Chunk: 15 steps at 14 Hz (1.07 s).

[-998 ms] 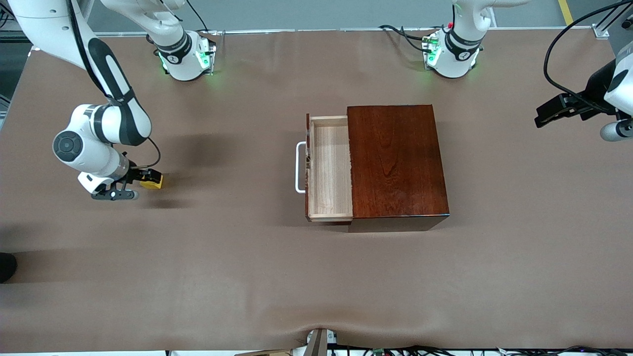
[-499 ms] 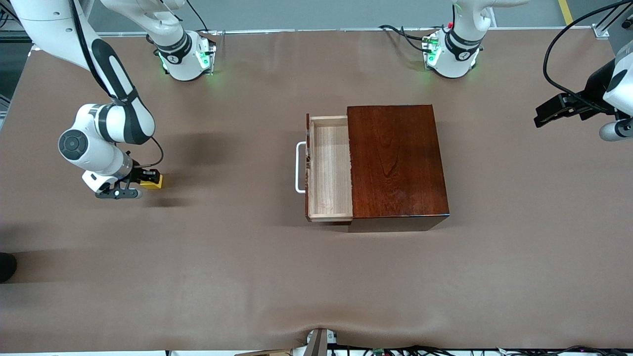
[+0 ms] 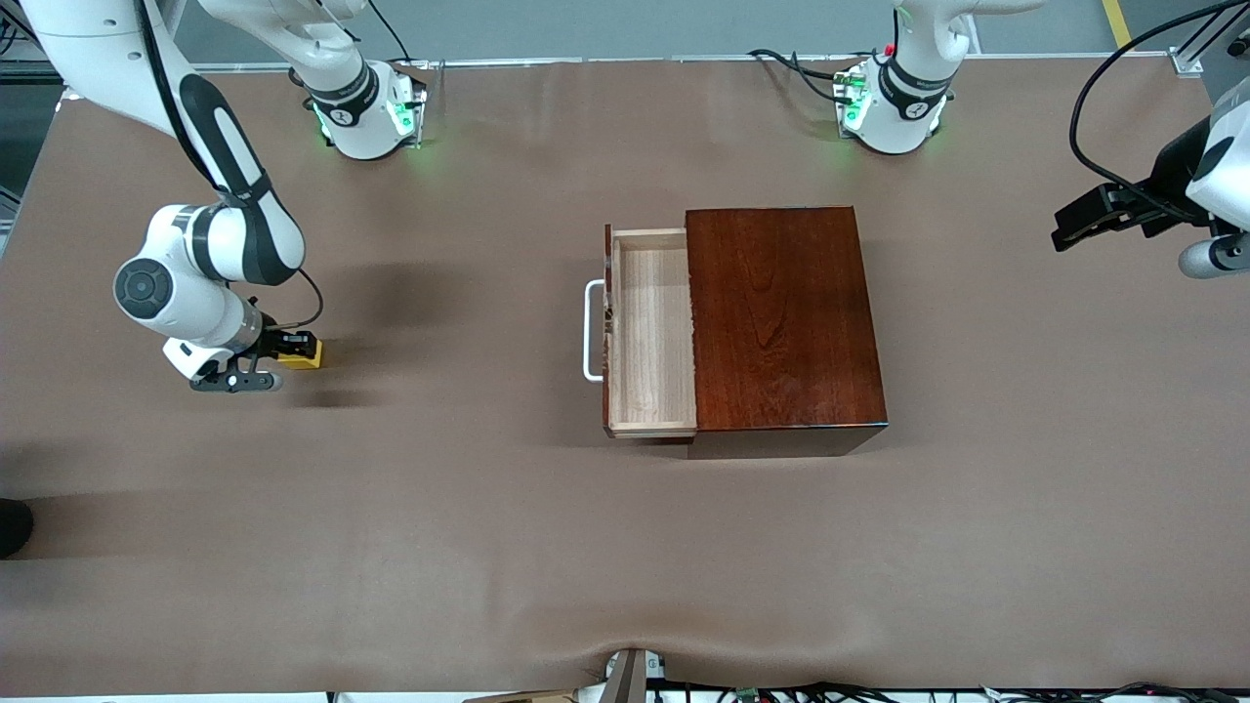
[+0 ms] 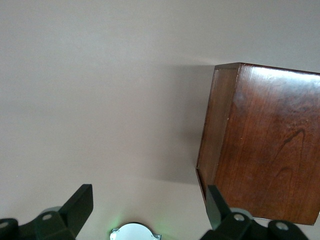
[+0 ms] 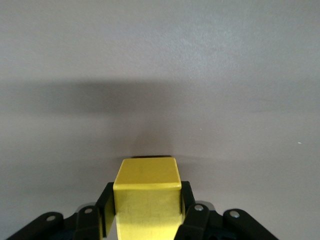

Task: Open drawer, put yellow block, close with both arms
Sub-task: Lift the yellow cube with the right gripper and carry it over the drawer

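The yellow block (image 3: 307, 356) is low at the table, toward the right arm's end. My right gripper (image 3: 290, 347) is shut on it; in the right wrist view the black fingers (image 5: 106, 207) press both sides of the yellow block (image 5: 146, 182). The drawer (image 3: 652, 332) stands pulled out of the dark reddish-brown box (image 3: 781, 317), its light-wood tray empty, its white handle (image 3: 591, 330) facing the right arm's end. My left gripper (image 3: 1074, 220) is open and empty, up in the air past the box at the left arm's end; the left wrist view shows the box (image 4: 265, 150) from its closed end.
Brown table covering (image 3: 439, 527) all around. Cables (image 3: 781, 691) run along the table edge nearest the front camera. The arms' green-lit bases (image 3: 366, 117) stand at the edge farthest from the front camera.
The right arm's wrist has shifted slightly over the yellow block, which has barely moved. The left gripper has stayed about where it was. The drawer is unchanged.
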Motion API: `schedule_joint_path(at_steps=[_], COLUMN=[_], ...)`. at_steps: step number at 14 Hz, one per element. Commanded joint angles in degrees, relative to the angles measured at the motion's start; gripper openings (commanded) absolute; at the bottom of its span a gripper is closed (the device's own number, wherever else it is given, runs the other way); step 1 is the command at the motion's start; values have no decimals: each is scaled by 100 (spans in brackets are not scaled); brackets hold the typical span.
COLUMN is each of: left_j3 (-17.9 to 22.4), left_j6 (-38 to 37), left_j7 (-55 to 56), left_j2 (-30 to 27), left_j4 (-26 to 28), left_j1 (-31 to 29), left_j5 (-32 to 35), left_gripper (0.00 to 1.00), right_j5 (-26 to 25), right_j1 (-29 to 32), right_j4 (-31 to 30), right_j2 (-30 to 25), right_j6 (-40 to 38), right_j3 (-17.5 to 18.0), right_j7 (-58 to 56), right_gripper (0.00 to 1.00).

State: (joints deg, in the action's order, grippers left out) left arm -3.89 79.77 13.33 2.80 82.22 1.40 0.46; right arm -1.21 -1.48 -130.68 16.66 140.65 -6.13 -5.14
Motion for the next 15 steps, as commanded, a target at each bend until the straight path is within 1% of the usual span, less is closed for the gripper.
schedule_joint_path(at_steps=[1,3,4,6,9,11,13,15], left_j3=[-25,-25,-25,-25,-25,-25,-25,-25], left_j6=[-67,-67,-67,-67,-67,-67,-67,-67], left_j7=[20,20,20,20,20,20,20,20], left_j2=[-69,-69,-61,-60,-60,-60,-60,-60], left_j4=[-13,-13,-13,-22,-22,-22,-22,-13], left_j1=[-8,-8,-8,-8,-17,-8,-8,-8], left_j5=[16,16,16,16,16,16,16,16], left_gripper=[100,100,100,100,100,100,100,100], right_j5=[24,24,24,33,68,391,699,928], right_j1=[-194,-361,-458,-598,-1046,-1301,-1407,-1644], right_j4=[199,629,771,1034,1763,2036,2230,2476], right_j2=[-391,-444,-505,-602,-585,-576,-567,-567], right_j6=[-659,-1423,-1662,-2118,-3024,-3271,-3386,-3527], right_j3=[41,102,103,173,278,270,279,270], right_j7=[135,389,608,1152,2224,2770,3157,3744], right_gripper=[0,0,0,0,0,0,0,0])
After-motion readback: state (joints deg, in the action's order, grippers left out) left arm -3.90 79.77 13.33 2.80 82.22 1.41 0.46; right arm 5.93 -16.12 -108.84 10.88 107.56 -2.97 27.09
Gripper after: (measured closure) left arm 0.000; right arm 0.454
